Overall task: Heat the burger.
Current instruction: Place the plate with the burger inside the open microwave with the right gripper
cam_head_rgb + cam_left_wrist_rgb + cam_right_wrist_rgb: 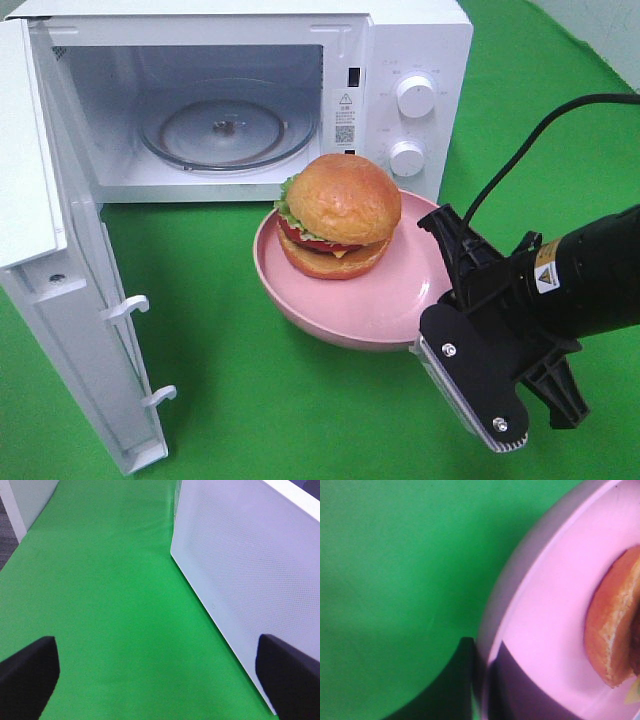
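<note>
Green cloth (250, 400) — right gripper (487, 676) pinches plate (545, 605) rim, burger (615, 630) cropped in wrist view — left gripper (160, 680) gapes wide.

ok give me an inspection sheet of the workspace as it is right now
surface: green cloth, no spills seen
job's things: burger sits on pink plate in front of the microwave; door open, glass turntable has nothing on it
clutter: nothing seen
grippers: right gripper shut on the plate's rim; left gripper open over bare cloth beside the door
cables: black cable runs off the right arm
surroundings: pale backdrop beyond the cloth, unclear
</note>
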### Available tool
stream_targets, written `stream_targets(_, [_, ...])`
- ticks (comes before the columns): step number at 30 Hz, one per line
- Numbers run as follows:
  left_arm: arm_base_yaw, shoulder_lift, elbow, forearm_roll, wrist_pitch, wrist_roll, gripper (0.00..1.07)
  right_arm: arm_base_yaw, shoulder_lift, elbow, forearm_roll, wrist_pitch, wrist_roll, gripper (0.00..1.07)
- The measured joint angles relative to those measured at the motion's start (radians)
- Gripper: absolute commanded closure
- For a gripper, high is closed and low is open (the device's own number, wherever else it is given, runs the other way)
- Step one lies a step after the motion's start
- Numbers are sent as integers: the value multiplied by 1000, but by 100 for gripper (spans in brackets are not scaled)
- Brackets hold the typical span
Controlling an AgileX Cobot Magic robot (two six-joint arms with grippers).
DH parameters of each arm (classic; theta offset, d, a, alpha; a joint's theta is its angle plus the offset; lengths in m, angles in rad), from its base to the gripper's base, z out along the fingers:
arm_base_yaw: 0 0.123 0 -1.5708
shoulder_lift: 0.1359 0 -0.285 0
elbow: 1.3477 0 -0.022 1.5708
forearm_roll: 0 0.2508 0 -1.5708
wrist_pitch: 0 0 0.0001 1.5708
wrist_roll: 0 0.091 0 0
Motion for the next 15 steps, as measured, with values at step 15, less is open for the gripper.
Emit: stream_targets(15, [0,0,0,0,0,0,7,0,82,-162,32,56,-70,107])
